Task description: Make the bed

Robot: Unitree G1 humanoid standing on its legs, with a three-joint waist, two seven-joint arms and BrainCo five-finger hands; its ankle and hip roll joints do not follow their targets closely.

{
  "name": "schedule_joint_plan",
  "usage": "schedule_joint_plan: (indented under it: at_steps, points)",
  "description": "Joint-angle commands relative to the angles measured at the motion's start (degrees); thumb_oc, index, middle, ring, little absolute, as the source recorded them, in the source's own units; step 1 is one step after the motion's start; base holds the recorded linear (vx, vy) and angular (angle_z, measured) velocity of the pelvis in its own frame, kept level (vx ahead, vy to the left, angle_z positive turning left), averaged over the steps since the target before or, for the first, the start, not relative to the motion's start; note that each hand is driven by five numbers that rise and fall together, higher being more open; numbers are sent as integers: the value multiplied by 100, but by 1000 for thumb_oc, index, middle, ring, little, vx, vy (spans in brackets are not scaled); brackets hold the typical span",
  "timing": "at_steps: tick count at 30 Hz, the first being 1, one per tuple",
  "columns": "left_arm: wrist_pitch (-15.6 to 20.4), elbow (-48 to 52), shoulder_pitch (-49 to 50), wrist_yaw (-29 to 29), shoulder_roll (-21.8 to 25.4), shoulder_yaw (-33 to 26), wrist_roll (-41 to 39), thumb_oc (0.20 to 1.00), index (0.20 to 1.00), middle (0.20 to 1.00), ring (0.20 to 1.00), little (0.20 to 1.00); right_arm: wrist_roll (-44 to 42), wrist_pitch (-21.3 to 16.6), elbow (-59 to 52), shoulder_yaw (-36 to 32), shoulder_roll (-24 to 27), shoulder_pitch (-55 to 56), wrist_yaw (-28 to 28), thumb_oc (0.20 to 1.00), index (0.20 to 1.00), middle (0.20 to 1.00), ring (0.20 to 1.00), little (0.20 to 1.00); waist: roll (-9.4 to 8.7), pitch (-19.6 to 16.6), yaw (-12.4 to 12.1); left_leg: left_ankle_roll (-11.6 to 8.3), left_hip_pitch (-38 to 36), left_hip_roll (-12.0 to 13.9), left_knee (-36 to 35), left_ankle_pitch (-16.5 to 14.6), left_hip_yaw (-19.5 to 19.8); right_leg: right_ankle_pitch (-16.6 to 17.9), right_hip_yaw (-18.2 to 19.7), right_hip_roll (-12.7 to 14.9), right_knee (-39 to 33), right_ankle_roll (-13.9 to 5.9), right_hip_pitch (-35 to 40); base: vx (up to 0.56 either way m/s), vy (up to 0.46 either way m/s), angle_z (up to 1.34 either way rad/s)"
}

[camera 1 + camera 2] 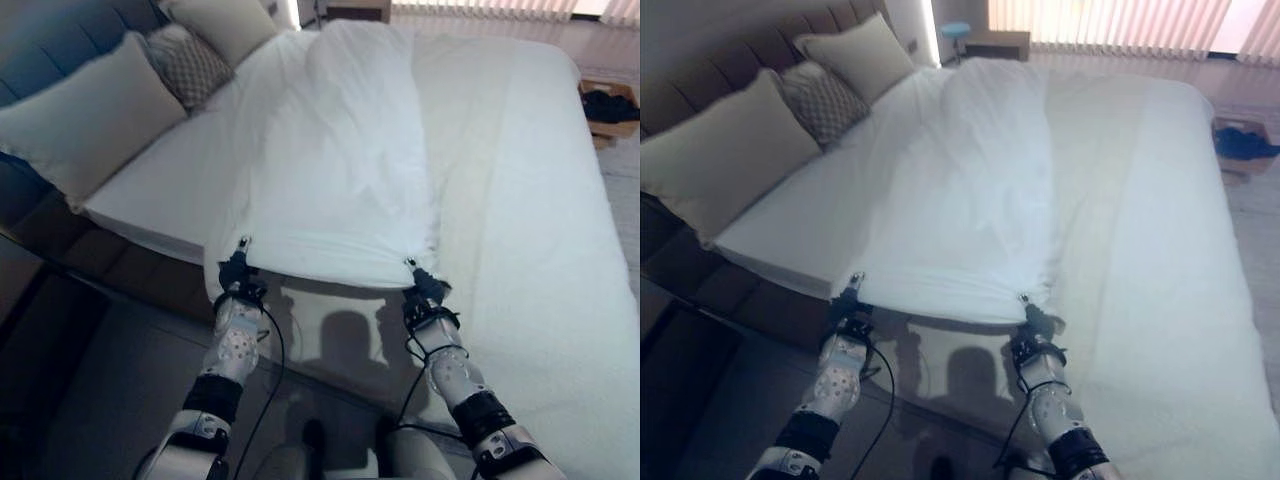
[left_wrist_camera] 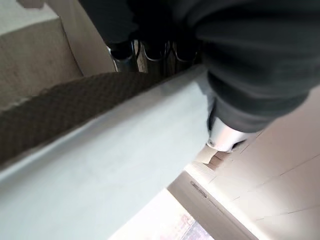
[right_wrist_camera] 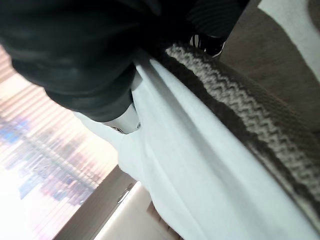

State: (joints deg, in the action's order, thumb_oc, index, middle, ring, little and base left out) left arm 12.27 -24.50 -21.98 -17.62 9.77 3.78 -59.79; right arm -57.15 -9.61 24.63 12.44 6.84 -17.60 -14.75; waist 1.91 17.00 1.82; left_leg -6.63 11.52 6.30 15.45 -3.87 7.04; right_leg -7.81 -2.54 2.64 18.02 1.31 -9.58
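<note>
The left hand [image 1: 234, 270] is clamped on one near corner of the white duvet [image 1: 345, 170], its fingers curled over the cloth edge with the thumb pressing from the other side, as the left wrist view shows. The right hand [image 1: 424, 287] grips the other near corner in the same manner, thumb against the white cloth in its own wrist view. Between the two hands the duvet's near edge runs taut and slightly bowed, lifted just off the bed [image 1: 540, 200]. Ahead of both hands the duvet stretches away in a long folded band down the middle of the mattress, rumpled at its far end. Under the held edge and to the outer side of the right hand lies the white sheet [image 1: 530, 280], covering the rest of the mattress. Beyond the left hand, to its outer side, a large cream pillow [image 1: 90, 115] leans on the padded headboard [image 1: 50, 40]; past it sit a patterned cushion [image 1: 190, 65] and another cream pillow [image 1: 225, 25]. Far beyond the right hand, off the bed's edge, a dark object [image 1: 610, 105] rests on a low wooden stand.
</note>
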Motion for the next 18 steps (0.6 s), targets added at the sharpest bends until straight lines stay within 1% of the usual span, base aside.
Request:
schedule_joint_plan:
  at_steps: [1, 2, 3, 4, 5, 6, 7, 8, 9, 10, 11, 12, 13, 14, 15, 16, 17, 18]
  points:
    - [710, 320, -143, -150, 735, -755, -140, 200, 200, 200, 200, 200, -41, -218, -100, -252, 257, 152, -99, 200, 200, 200, 200, 200, -105, -328, -176, 43, 119, 244, -900, 1068, 272, -15, 386, 380, -626, -715, 516, 244, 719, -24]
    - [691, 294, -184, -125, 780, -714, -154, 200, 200, 200, 200, 200, 10, -141, -119, -302, 285, 160, -120, 200, 200, 200, 200, 200, -61, -444, -110, -91, 30, 447, -1214, 1138, -20, 14, 336, 642, -727, -860, 642, 196, 596, -23]
    - [691, 295, -180, -124, 779, -713, -154, 200, 200, 200, 200, 200, 12, -139, -122, -302, 286, 165, -122, 200, 200, 200, 200, 200, -68, -443, -122, -87, 13, 443, -1217, 1129, -38, 13, 348, 650, -736, -865, 653, 187, 597, -16]
    - [650, 237, -182, -113, 741, -680, -117, 200, 200, 200, 200, 200, 127, -94, -97, -314, 296, 228, -109, 200, 200, 200, 200, 200, -82, -503, -136, -160, -3, 413, -1157, 1089, -157, 137, 287, 862, -809, -965, 780, 186, 625, -8]
    - [643, 167, -132, -25, 723, -616, -130, 200, 200, 200, 200, 200, 165, -39, -188, -326, 227, 333, -110, 200, 200, 200, 200, 200, -201, -524, -136, -83, -1, 45, -882, 770, -298, 704, 237, 1316, -763, -1100, 783, 174, 628, -12]
    - [643, 167, -133, -25, 724, -616, -130, 200, 200, 200, 200, 200, 167, -38, -190, -326, 225, 333, -111, 200, 200, 200, 200, 200, -201, -537, -141, -76, 21, 42, -884, 785, -302, 729, 244, 1318, -781, -1106, 766, 134, 611, -40]
    - [653, 204, -109, -26, 733, -637, -104, 200, 200, 200, 200, 200, 237, 23, -148, -278, 173, 286, -96, 200, 200, 200, 200, 200, -230, -519, -187, 23, 16, -65, -830, 638, -438, 910, 203, 1453, -729, -1094, 653, 33, 335, -44]
    - [654, 197, -91, -33, 764, -653, -88, 200, 200, 200, 200, 200, 292, 30, -103, -198, 111, 265, -93, 200, 200, 200, 200, 200, -247, -494, -232, 85, -25, -102, -823, 559, -609, 1064, 76, 1534, -666, -1049, 556, 48, 493, -31]
    - [694, 224, -48, -69, 777, -683, -62, 200, 200, 200, 200, 200, 323, 23, -94, -138, 35, 255, -107, 200, 200, 200, 200, 200, -235, -466, -293, 144, -54, -150, -836, 517, -749, 1199, -159, 1606, -597, -997, 467, 37, 471, -7]
    - [718, 260, -5, -110, 789, -741, -61, 200, 200, 200, 200, 200, 345, 34, -73, -73, -42, 217, -72, 200, 200, 200, 200, 200, -215, -450, -366, 208, -113, -204, -896, 514, -889, 1192, -507, 1650, -489, -921, 423, 31, 496, -34]
    - [733, 293, 50, -138, 814, -821, -16, 200, 200, 200, 200, 200, 374, 56, -32, 1, -96, 213, -34, 200, 200, 200, 200, 200, -166, -455, -420, 253, -194, -263, -1023, 518, -998, 1052, -827, 1639, -398, -892, 480, 35, 467, -51]
    - [738, 325, 108, -140, 815, -860, 7, 200, 200, 200, 200, 200, 358, 53, 0, 53, -102, 199, 3, 200, 200, 200, 200, 200, -123, -468, -427, 286, -276, -347, -1147, 538, -1036, 886, -890, 1481, -227, -841, 455, 43, 447, -45]
    - [763, 352, 159, -148, 773, -930, -24, 200, 200, 200, 200, 200, 305, 46, 64, 102, -145, 175, 50, 200, 200, 200, 200, 200, -89, -475, -440, 305, -386, -418, -1297, 584, -1087, 598, -940, 1195, -146, -776, 436, 48, 390, -5]
    - [759, 391, 219, -132, 788, -1005, -23, 200, 200, 200, 200, 200, 272, 36, 117, 159, -172, 130, 94, 200, 200, 200, 200, 200, -89, -479, -493, 327, -478, -500, -1416, 605, -1134, 403, -1085, 961, -154, -735, 462, 54, 335, 12]
    - [770, 425, 302, -148, 768, -1063, -8, 200, 200, 200, 200, 200, 240, 30, 156, 206, -209, 111, 118, 200, 200, 200, 200, 200, -97, -483, -539, 341, -572, -565, -1509, 619, -1196, 279, -1220, 782, -201, -704, 518, 60, 274, 4]
    - [767, 466, 391, -152, 753, -1127, -8, 200, 200, 200, 200, 200, 217, 19, 203, 261, -238, 111, 158, 200, 200, 200, 200, 200, -142, -479, -574, 335, -659, -660, -1539, 606, -1244, 148, -1289, 499, -263, -673, 559, 44, 207, -20]
    - [774, 467, 445, -163, 756, -1187, -19, 200, 200, 200, 200, 200, 208, 9, 236, 288, -240, 97, 183, 200, 200, 200, 200, 200, -167, -465, -585, 325, -683, -737, -1535, 625, -1254, 126, -1220, 251, -387, -672, 567, 36, 180, -40]
    - [785, 416, 505, -182, 746, -1277, -60, 200, 200, 200, 200, 200, 164, -4, 278, 312, -251, 105, 212, 200, 200, 200, 200, 200, -228, -438, -599, 310, -711, -880, -1492, 617, -1272, 106, -1089, -45, -557, -655, 562, 16, 149, -40]
